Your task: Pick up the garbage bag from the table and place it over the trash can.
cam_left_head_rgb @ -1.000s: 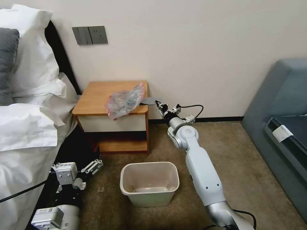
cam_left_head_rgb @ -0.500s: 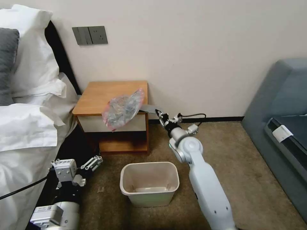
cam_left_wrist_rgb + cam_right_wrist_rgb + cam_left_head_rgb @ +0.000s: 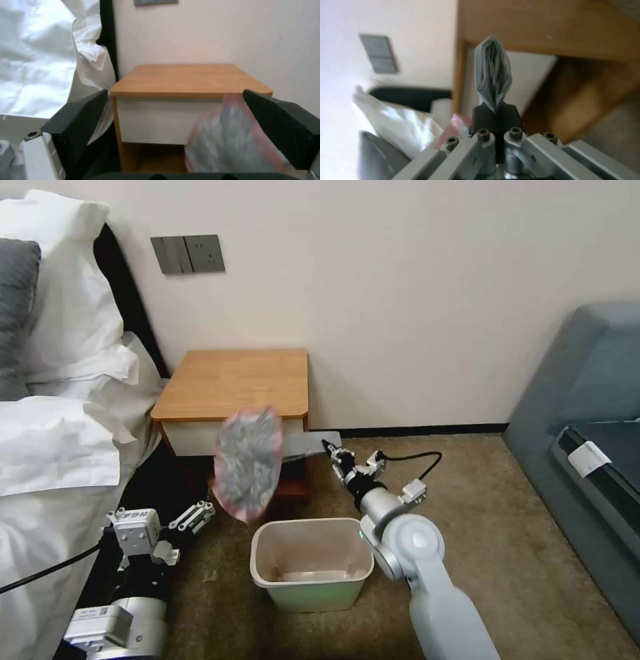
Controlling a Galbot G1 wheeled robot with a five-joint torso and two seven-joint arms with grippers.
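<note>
A bedroom corner with a cream wall, a brown carpet (image 3: pixel 533 553) and a bed (image 3: pixel 53 447) with white linen along the robot's left fills the head view; the counter (image 3: pixel 233 380), a small nightstand with an orange-brown top, stands against the wall between the bed and a grey sofa (image 3: pixel 587 400). The garbage bag (image 3: pixel 247 463) hangs in the air in front of the counter's white drawer front, blurred, its lower pinkish edge just above and to the left of the trash can (image 3: pixel 311 563), which sits on the carpet. A twisted grey tail of the bag runs rightward to the right pincer (image 3: pixel 331 450), which is closed on that tail, above the bin's far right corner. The left pincer (image 3: pixel 193 515) is low by the bed, well apart from the bag, its fingers parted around nothing. In the left wrist view the counter (image 3: pixel 190 80) faces the camera, the two black fingers (image 3: pixel 80 117) of the left pincer (image 3: pixel 186 120) stand wide apart, and the garbage bag (image 3: pixel 233 140) hangs blurred ahead, before the drawer front. In the right wrist view the right pincer (image 3: pixel 495 112) has its dark pads pressed together on the bunched grey end of the garbage bag (image 3: pixel 493 72), with the counter (image 3: pixel 553 27) behind it.
</note>
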